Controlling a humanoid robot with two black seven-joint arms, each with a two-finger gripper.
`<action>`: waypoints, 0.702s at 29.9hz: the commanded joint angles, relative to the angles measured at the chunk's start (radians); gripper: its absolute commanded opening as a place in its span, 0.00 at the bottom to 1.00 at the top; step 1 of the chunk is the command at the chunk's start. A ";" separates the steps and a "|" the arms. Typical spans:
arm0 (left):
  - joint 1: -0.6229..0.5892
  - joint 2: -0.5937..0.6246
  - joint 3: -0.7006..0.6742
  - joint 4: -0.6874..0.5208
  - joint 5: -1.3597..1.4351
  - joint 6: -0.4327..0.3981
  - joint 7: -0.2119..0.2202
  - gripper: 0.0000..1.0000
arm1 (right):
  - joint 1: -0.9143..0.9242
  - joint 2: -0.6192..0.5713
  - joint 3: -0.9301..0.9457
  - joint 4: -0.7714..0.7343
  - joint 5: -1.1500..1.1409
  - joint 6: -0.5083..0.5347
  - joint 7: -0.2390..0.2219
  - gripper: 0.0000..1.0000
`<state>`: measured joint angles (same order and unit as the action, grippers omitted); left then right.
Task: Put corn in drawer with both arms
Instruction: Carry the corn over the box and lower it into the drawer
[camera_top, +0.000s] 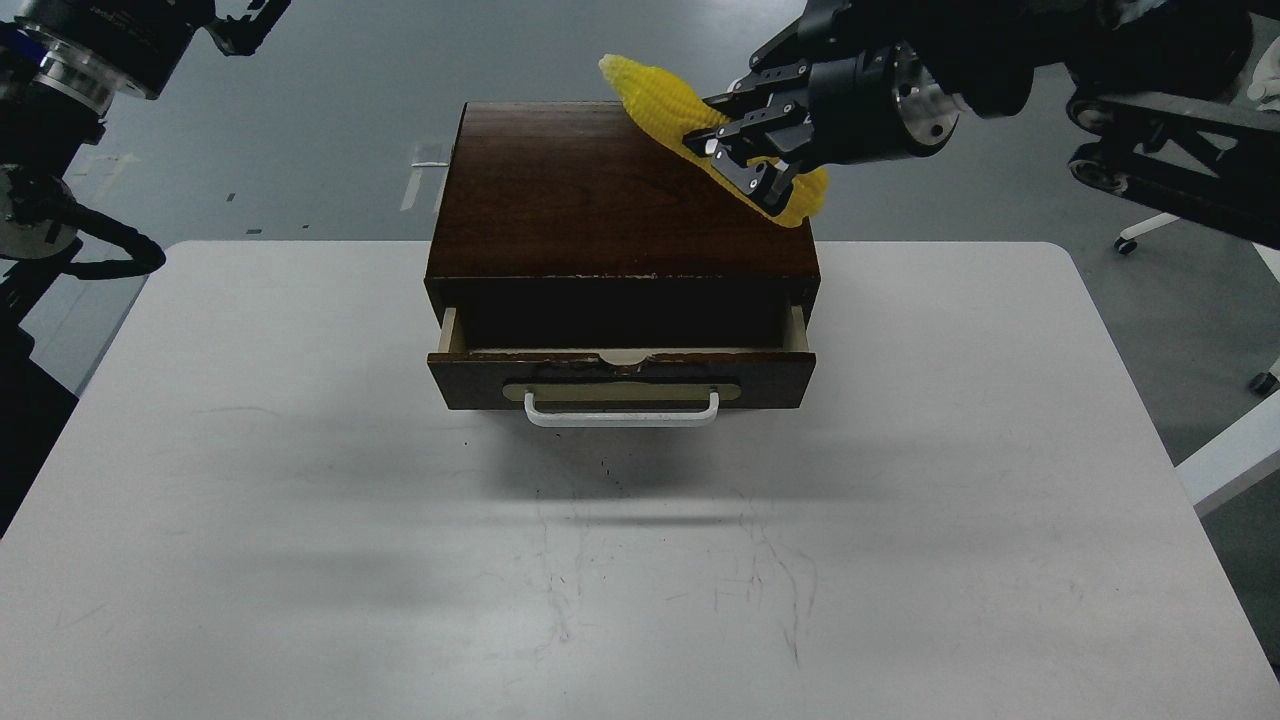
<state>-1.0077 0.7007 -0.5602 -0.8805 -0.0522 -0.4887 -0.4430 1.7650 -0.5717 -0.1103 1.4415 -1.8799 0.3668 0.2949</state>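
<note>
Two arms frame the scene: the right gripper (745, 150) enters from the upper right and holds the corn (665, 100) above the rear right part of the cabinet (600, 190), while the left gripper (245, 25) stays high at the upper left, well apart from everything, its fingers too dark and cropped for me to tell whether they are apart or together. The drawer (620, 370) stands pulled out toward the viewer on the white table (300, 500), its dark cavity exposed and its white handle (622, 410) facing forward. Risk, as a judgement: the cob lies diagonally and is held near its thick end, so the long tapered tip overhangs; it could pivot in the grip or strike the cabinet's top front edge during descent, and a release made too far back would leave it on the cabinet top, not in the cavity. The opening looks shallow front to back, so a cob aligned crosswise should fit better than one pointing inward. Jaws: the right pair is narrowly parted and clamped across the cob's body, one finger on each side.
</note>
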 joint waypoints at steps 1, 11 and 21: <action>0.000 0.000 -0.003 0.000 0.000 0.000 0.000 0.98 | -0.005 0.036 -0.008 0.045 -0.082 0.000 0.026 0.00; 0.000 0.023 -0.007 -0.001 0.000 0.000 0.000 0.98 | -0.022 0.105 -0.101 0.059 -0.275 -0.006 0.095 0.00; 0.001 0.049 -0.006 0.008 0.000 0.000 -0.002 0.98 | -0.062 0.147 -0.103 0.030 -0.302 -0.008 0.093 0.00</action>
<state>-1.0080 0.7485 -0.5661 -0.8732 -0.0523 -0.4887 -0.4438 1.7143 -0.4370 -0.2147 1.4857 -2.1813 0.3588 0.3890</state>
